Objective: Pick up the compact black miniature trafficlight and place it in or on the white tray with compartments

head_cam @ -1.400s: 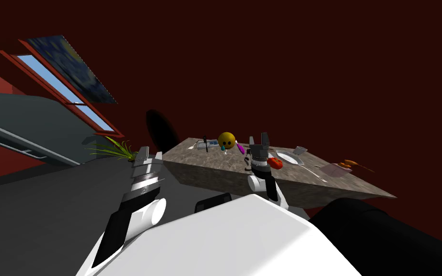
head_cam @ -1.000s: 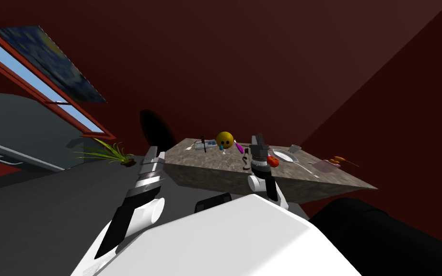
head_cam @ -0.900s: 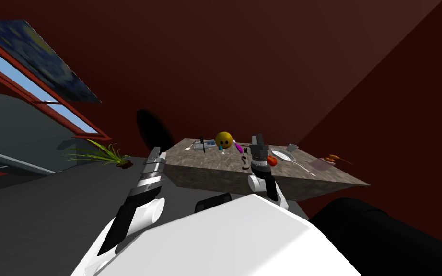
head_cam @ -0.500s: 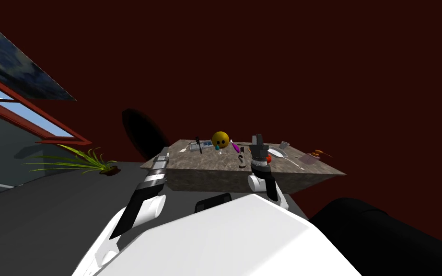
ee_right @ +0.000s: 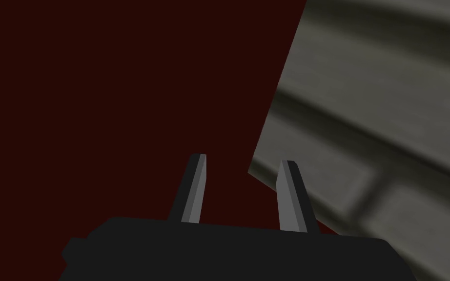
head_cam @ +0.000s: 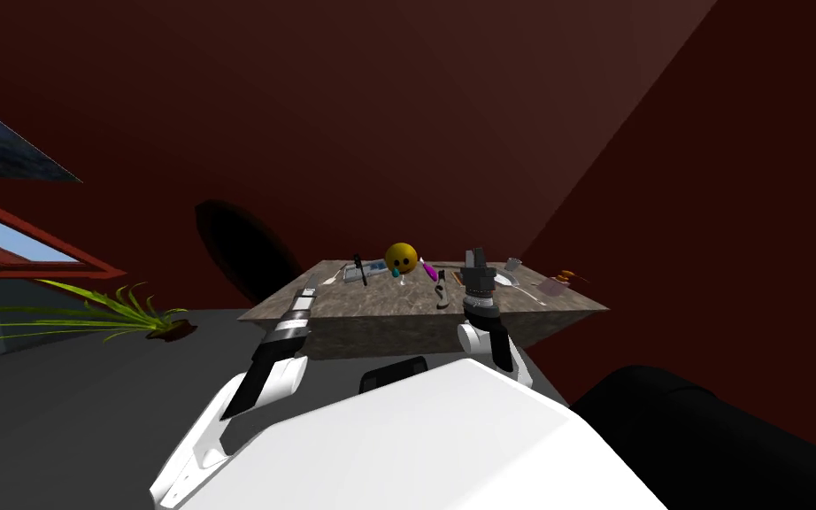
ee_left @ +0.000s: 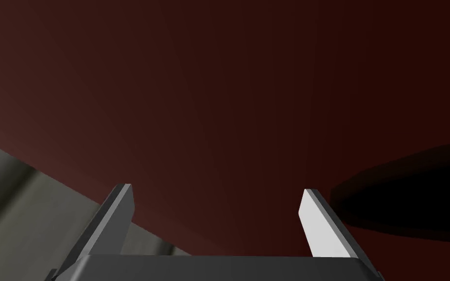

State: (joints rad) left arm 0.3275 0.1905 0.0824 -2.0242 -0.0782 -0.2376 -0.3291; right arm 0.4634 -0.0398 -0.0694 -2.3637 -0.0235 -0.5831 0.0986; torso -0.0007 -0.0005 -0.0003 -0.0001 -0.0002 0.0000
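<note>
A slim black upright object, likely the miniature traffic light, stands at the far side of the mottled table. Touching it is a pale compartment tray with something blue in it. My right gripper is raised over the table's right half, well to the right of both. In the right wrist view its fingers stand narrowly apart with nothing between them. My left gripper hovers at the table's left corner. Its fingers are wide open and empty.
On the table lie a yellow face ball, a magenta item, a small black-and-white object, a white plate, a cup and orange bits. A plant sits on the floor at left.
I have turned: the window and picture slid off to the left and the table swung leftward and squared up. My left forearm has swung inward a little; the right arm keeps its place.
</note>
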